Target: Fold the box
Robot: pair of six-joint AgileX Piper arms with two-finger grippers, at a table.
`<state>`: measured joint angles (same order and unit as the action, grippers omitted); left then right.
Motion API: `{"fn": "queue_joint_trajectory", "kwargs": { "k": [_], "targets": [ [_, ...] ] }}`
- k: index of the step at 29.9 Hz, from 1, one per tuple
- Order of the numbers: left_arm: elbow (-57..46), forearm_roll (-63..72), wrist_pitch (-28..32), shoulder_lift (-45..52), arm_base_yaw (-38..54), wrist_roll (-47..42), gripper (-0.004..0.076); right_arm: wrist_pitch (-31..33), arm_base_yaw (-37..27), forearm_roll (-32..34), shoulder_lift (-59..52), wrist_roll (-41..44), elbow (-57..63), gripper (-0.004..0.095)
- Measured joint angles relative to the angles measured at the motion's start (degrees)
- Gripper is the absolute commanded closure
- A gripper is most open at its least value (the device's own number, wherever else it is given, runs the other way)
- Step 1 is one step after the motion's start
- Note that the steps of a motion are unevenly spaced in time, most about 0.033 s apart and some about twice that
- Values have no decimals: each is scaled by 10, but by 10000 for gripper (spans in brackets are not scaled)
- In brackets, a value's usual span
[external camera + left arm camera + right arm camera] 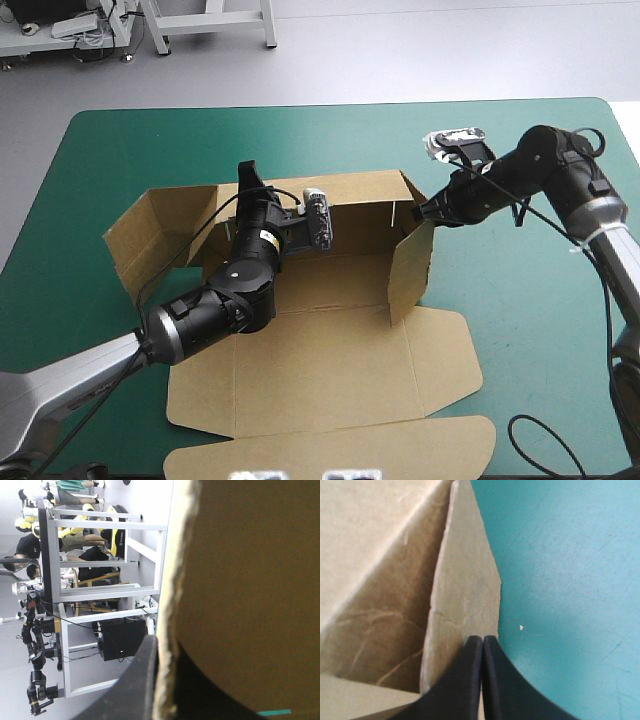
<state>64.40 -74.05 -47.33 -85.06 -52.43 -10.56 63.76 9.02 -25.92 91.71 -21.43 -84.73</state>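
Observation:
The brown box lies in the middle of the table, its base and lid flat toward the front edge. The back wall and both side flaps stand up. My left gripper is at the top of the back wall near its left end. In the left wrist view it is shut on the box, the board's edge running between the black fingers. My right gripper is shut, its tips against the upper corner of the raised right flap.
The left side flap spreads out toward the table's left edge. The lid's front flap reaches close to the front edge. Bare teal-green cover lies to the right of the box and behind it.

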Motion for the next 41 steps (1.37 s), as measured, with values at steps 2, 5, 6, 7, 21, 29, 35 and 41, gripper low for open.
{"fn": "queue_joint_trajectory", "kwargs": {
  "k": [2,5,6,7,21,29,35,41],
  "targets": [
    [0,1,0,0,0,0,732,-28,0,-10,-20,-24,49,925],
    [0,3,0,0,0,0,732,-88,0,-50,-55,-83,130,925],
    [0,3,0,0,0,0,732,-110,0,-68,-67,-111,159,925],
    [0,3,0,0,0,0,732,-128,0,-83,-78,-142,182,925],
    [0,23,-1,0,0,29,731,-313,0,-360,-143,-550,383,679],
    [0,51,-10,0,0,47,731,-268,0,-364,-143,-585,383,238],
    [0,58,-7,0,-1,47,731,-265,0,-388,-143,-609,383,255],
    [1,69,-1,0,-25,47,730,-268,0,-468,-117,-670,383,256]
  ]
}}
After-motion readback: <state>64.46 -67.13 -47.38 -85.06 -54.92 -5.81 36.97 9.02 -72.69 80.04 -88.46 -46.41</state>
